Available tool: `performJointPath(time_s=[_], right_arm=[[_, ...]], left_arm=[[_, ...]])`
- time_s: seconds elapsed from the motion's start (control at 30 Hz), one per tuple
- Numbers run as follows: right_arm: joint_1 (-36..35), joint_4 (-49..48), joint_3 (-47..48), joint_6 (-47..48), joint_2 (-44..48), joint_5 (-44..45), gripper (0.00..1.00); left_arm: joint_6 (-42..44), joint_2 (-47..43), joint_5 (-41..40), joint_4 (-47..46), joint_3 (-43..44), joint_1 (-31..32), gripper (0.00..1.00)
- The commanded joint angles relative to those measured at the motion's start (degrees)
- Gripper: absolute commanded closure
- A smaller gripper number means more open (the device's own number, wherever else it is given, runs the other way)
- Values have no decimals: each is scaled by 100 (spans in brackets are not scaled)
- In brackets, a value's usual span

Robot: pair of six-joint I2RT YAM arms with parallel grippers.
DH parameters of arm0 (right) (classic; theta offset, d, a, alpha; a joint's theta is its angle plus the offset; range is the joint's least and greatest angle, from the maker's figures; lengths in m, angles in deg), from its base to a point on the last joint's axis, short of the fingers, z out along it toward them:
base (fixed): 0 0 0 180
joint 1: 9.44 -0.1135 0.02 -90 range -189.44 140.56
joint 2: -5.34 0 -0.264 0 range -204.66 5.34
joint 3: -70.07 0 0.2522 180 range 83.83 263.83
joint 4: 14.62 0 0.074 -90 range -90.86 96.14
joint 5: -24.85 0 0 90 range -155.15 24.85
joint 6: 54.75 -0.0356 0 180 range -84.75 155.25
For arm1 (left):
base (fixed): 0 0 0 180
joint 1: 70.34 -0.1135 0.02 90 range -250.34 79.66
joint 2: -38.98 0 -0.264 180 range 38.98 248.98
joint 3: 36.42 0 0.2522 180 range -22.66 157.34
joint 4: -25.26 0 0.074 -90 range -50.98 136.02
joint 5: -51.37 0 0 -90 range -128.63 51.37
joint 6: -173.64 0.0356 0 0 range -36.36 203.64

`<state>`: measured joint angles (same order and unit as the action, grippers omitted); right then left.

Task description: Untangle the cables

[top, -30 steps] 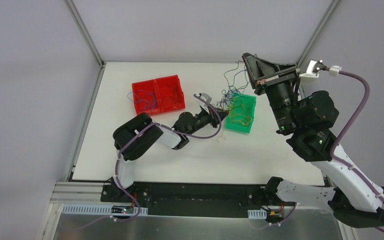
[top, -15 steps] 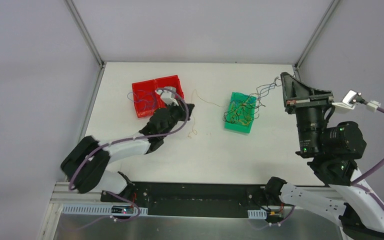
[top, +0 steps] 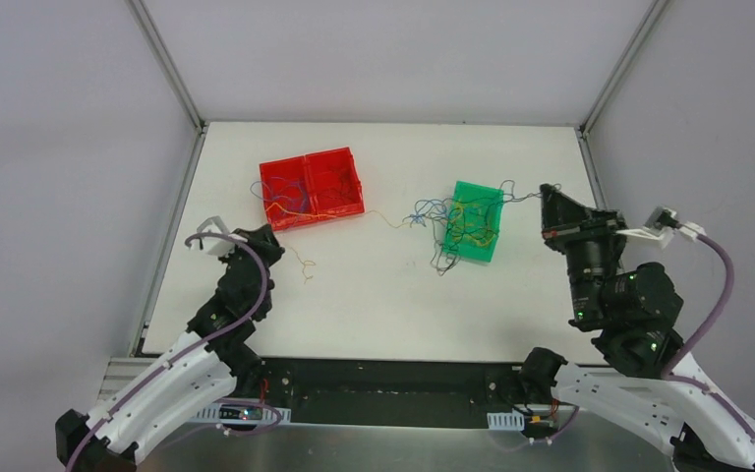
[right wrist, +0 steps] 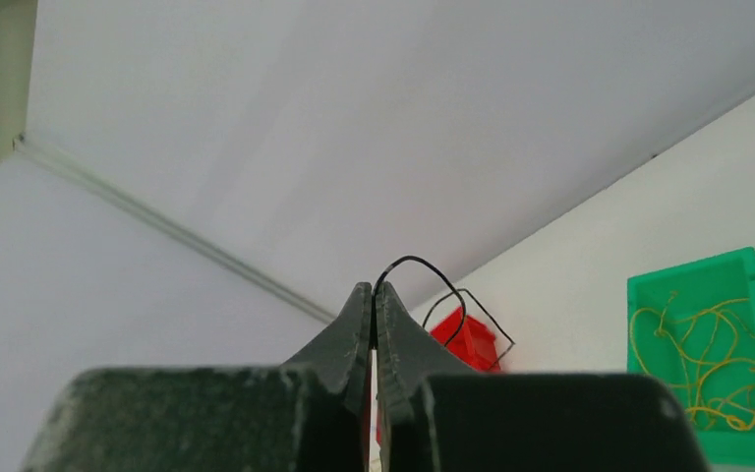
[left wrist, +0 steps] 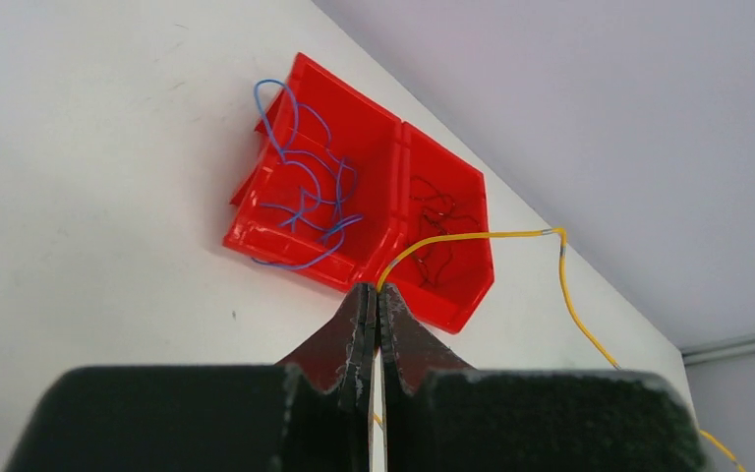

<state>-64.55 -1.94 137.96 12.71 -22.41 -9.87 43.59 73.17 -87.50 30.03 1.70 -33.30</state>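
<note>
The left hand has pulled back from over the two red bins toward its own base. It is pinched tight on one yellow wire, which arcs ahead of the fingertips over the bins and trails off to the hand's right. The right hand, a moment ago stretched further out with strands taut, has drawn back toward its own base. It is clamped on one black wire that loops just ahead of its tips.

The knot hangs in the air between the hands. The yellow strand seems to be coming free, though I judge the knot far from undone.

There are two hands and three bins. The red bin ahead-left of the left hand holds several blue wires, and its neighbour holds dark ones. The green bin holds yellow ones. The strands in the knot are too fine to count.
</note>
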Motion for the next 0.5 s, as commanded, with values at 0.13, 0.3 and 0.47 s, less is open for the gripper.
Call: performJointPath(time_s=[0.13, 0.3, 0.47], right_arm=[[-6, 257, -919, 1476, -803, -4424, 98], [-13, 330, -1031, 1324, -1867, -5403, 98], [-140, 789, -720, 1629, -2607, -5389, 59]], left_arm=[[606, -1061, 779, -799, -835, 14, 100], [1353, -902, 2394, -1261, -638, 23, 100], [1830, -538, 3887, -1618, -410, 61, 100]])
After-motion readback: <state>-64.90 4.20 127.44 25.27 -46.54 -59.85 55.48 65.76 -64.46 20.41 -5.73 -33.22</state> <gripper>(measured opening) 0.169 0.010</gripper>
